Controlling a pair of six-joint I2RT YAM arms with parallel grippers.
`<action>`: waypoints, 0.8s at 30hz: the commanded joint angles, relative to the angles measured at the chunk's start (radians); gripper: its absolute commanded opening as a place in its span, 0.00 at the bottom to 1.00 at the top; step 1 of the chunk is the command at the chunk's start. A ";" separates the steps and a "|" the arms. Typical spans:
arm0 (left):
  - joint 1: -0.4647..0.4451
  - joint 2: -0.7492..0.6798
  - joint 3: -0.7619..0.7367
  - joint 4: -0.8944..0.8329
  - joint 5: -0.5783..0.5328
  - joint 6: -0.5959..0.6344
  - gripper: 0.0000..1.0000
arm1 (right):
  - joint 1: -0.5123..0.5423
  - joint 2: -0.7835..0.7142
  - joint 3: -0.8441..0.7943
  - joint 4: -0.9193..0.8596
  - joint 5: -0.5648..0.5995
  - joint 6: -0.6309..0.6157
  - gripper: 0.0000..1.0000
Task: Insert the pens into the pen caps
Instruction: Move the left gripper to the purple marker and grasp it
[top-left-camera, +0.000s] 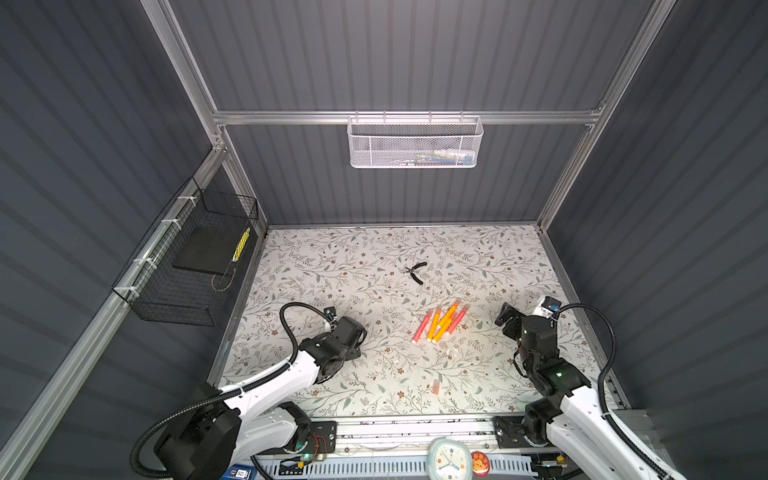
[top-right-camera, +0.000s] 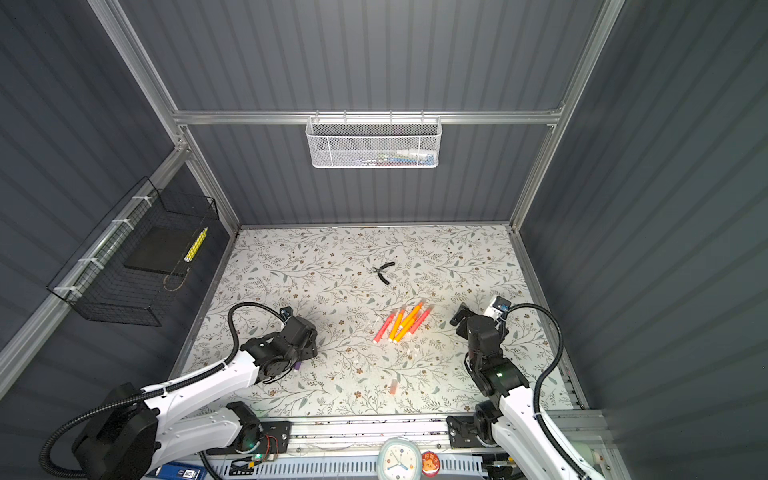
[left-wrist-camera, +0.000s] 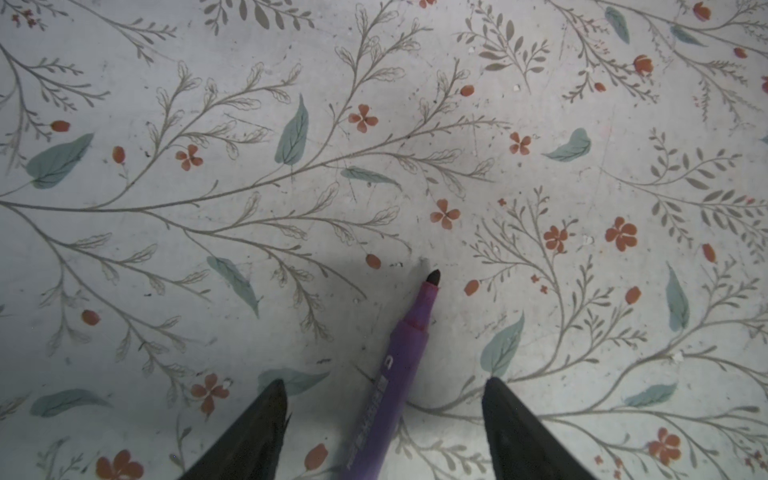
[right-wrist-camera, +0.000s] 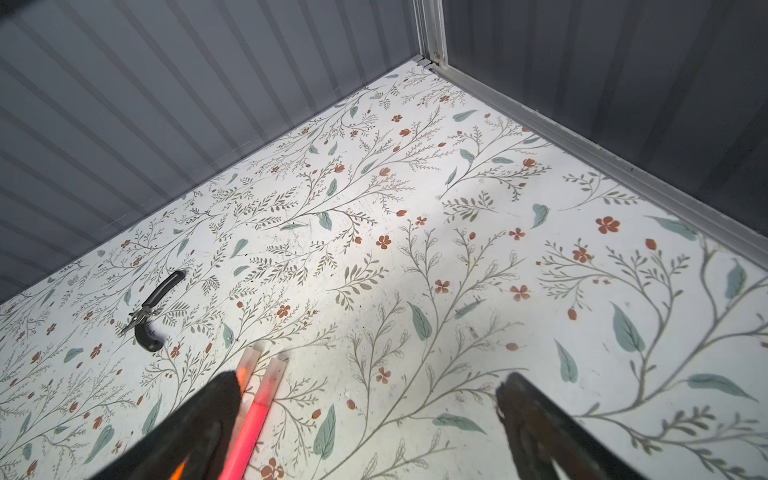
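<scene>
Overall, the tabletop (top-left-camera: 332, 257) is a pale sheet printed with grey twigs, blue-green leaves and small red flowers, scuffed and speckled in the left wrist view. Dark grey ribbed walls (top-left-camera: 395, 54) close it in on the left, far and right sides, held by an aluminium frame (top-left-camera: 291, 117). A white mesh basket (top-left-camera: 415, 143) hangs on the far rail and a black wire basket (top-left-camera: 187, 266) on the left wall. A clock (top-left-camera: 450, 459) sits at the near edge.

Five pens (top-left-camera: 442, 322), orange and pink-red, lie bunched right of centre, with black-handled pliers (top-left-camera: 417, 272) farther back. One pinkish-orange pen cap (top-left-camera: 436, 386) lies alone nearer, well apart from the bunch.

At the near left, the left end effector (left-wrist-camera: 385, 381) has its fingers spread, and the purple pen (left-wrist-camera: 399, 361) runs between them with a gap on each side. At the right, the right end effector (right-wrist-camera: 370, 378) stands wide apart over bare tabletop, gripping nothing, just beside the bunch.
</scene>
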 joint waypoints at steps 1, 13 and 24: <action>0.013 0.012 -0.010 0.021 0.023 0.005 0.75 | -0.004 -0.008 0.000 -0.009 -0.003 -0.005 0.99; 0.016 0.077 0.040 -0.106 0.122 -0.050 0.65 | -0.004 0.010 0.006 -0.009 -0.003 -0.005 0.99; 0.016 0.157 0.103 -0.180 0.152 -0.024 0.47 | -0.004 0.016 0.010 -0.010 -0.002 -0.003 0.99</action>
